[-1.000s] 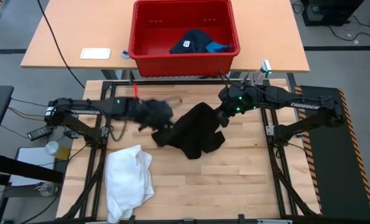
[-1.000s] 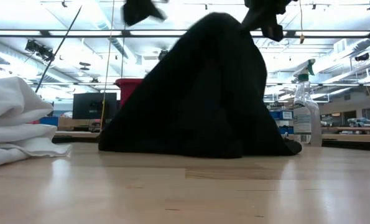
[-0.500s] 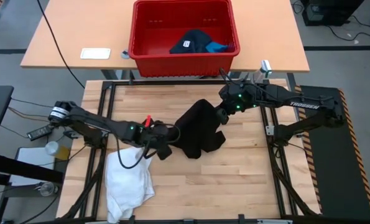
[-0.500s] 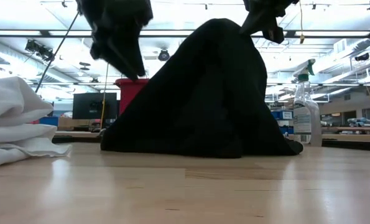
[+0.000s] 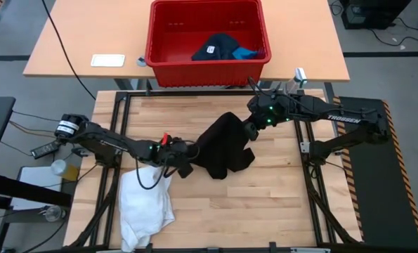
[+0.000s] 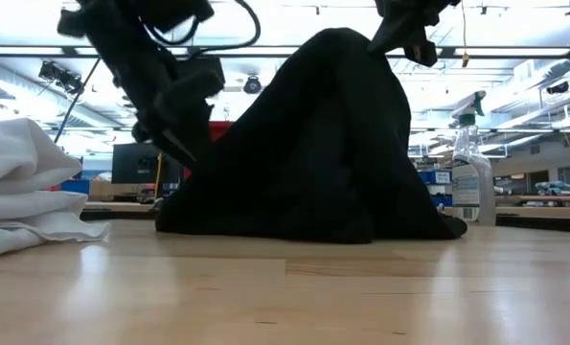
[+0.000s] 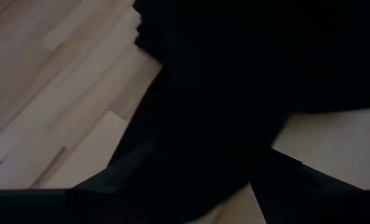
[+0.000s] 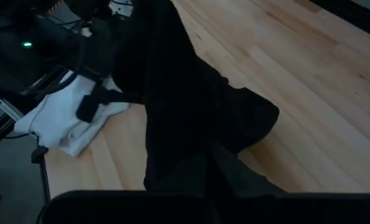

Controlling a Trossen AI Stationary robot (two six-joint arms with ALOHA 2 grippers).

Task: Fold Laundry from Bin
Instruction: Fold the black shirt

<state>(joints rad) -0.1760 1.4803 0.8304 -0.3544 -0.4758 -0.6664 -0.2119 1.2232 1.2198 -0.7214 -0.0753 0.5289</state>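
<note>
so the right pincer [image 5: 250,131] is up off the desk [image 5: 279,197], clamped tight on the top of the black garment [image 5: 223,149]; the cloth hangs down from it like a tent and its bottom edge rests on the wood. the left pincer [image 5: 185,157] sits low at the opposite edge of that same garment, at the lower corner; in its wrist view the fingers [image 7: 113,177] stand apart with dark cloth bunched between them, though i can't tell if they actually have hold of it.

room to move: on the near side of both pincers there's a wide bare stretch of boards running to the front edge; the white garment [image 5: 147,204] lies crumpled just beside and in front of the left pincer, close to the desk's left edge; off to the right pincer's outer side is more bare wood, then the frame.

containers: one red bin [image 5: 207,41] on the separate desk beyond the right pincer, well apart from it; inside is a dark navy garment [image 5: 216,48] with a white tag, and a bright blue garment [image 5: 246,52] touching it.

count: four garments, two out, two in the bin; one bin; one spray bottle [image 6: 472,171] past the right pincer.
</note>
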